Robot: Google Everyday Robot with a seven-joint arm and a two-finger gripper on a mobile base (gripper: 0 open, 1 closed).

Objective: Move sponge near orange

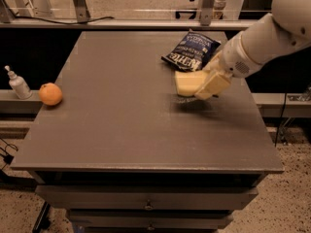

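Note:
The pale yellow sponge (187,83) is at the right side of the dark table (121,125), held slightly above the surface, with its shadow beneath it. My gripper (208,84) comes in from the right on a white arm and is shut on the sponge's right end. The orange (50,93) sits at the table's far left edge, well apart from the sponge.
A dark blue chip bag (192,52) lies just behind the sponge at the back right. A small white pump bottle (18,84) stands on a ledge left of the orange. Drawers run below the table's front edge.

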